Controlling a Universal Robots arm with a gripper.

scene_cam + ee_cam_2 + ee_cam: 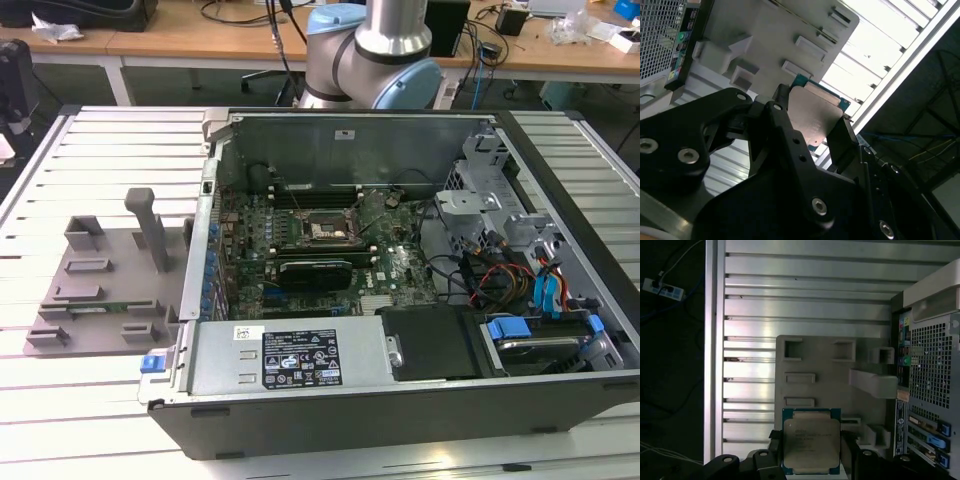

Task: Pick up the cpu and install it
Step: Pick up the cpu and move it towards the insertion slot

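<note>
Your small square cpu (811,440) shows a dull silvery metal lid on a green board rim. The grey moulded tray (830,365) looks like matt plastic, the ribbed silver table (805,305) like smooth, shiny metal, and the black gripper (812,110) has a satin finish.

In the second wrist view the black fingers (842,137) cover parts of the cpu (812,117).

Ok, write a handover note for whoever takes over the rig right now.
Gripper: shut on the cpu, which sits between its fingers in both wrist views.
Cpu: held over the grey plastic tray, beside the open computer case.
Done: pickup.
Left: the cpu is not yet in the motherboard socket.
</note>
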